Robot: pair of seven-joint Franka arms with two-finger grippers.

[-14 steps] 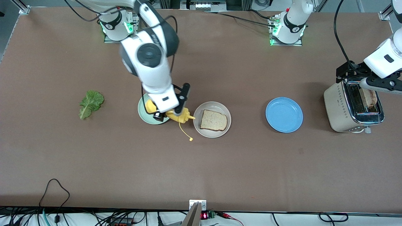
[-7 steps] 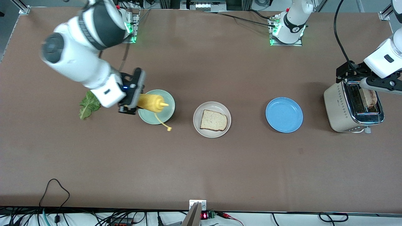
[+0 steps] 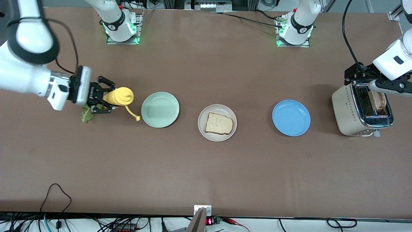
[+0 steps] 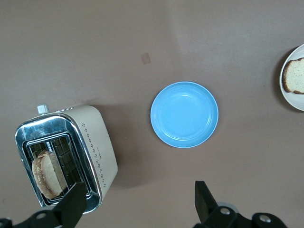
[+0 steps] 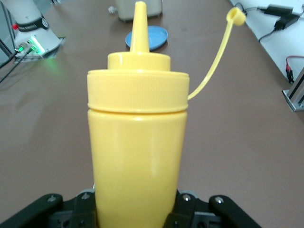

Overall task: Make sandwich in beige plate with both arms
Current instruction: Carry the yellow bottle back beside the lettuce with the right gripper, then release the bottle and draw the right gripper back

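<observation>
the brown desk [image 3: 206,167] is bare along the edge nearest the front camera. farther in, three plates sit in a row, well apart from one another. the beige plate [image 3: 202,129] is in the middle of the row and carries one slice of bread [image 3: 219,123], lying flat with nothing on top of it. the blue plate [image 3: 291,118] lies toward the left arm's end of the desk and has nothing on it; the mint-green plate [image 3: 160,109], also with nothing on it, lies toward the right arm's end.

at the right arm's end, the lettuce leaf [image 3: 85,115] lies on the desk, mostly covered from above by the right tool [image 3: 104,98]. that tool is up in the air over the leaf, its fingers closed partway around the body of a yellow squeeze bottle [image 3: 119,96]. the bottle is held at a slant, nozzle end up and leaning toward the mint-green plate, and its opened cap [image 3: 137,118] hangs from a thin strap just beside that plate's rim. the right wrist view shows the bottle gripped low on its body.

at the left arm's end stands a beige toaster [image 3: 349,111] with a second slice of toast [image 3: 379,99] upright in one slot. the left tool [image 4: 137,209] hovers over the toaster, fingers spread wide and holding nothing, one finger [image 4: 73,204] over the toaster's slots.
</observation>
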